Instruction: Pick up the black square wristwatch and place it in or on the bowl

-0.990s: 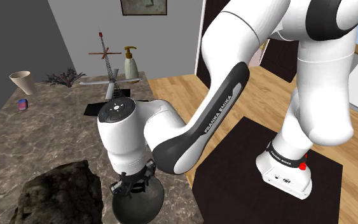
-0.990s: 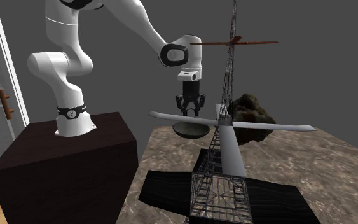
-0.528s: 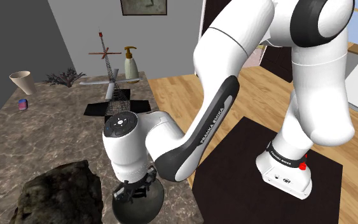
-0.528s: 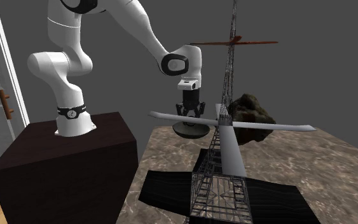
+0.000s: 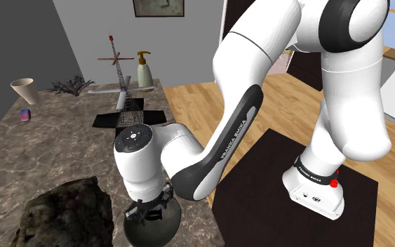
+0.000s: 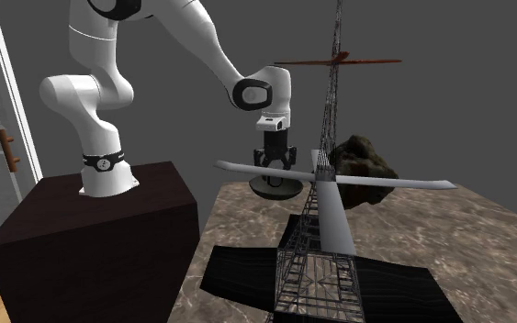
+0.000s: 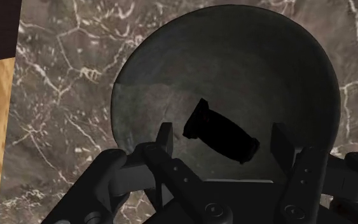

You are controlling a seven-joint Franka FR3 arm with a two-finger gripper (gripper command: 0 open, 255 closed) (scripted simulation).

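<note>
Two black fingers of the gripper stand wide apart just above the dark bowl, gripping nothing. Between them the black wristwatch lies inside the bowl, clear of both fingers. The bowl sits on the marble counter, with a dark rock just beside it at the shoulder view's left.

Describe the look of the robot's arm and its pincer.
The arm is white, built of rounded links with dark grey joints. One link carries a dark strip lettered FRANKA EMIKA; a red dot marks the base. The pincer is all black, with two flat fingers.
</note>
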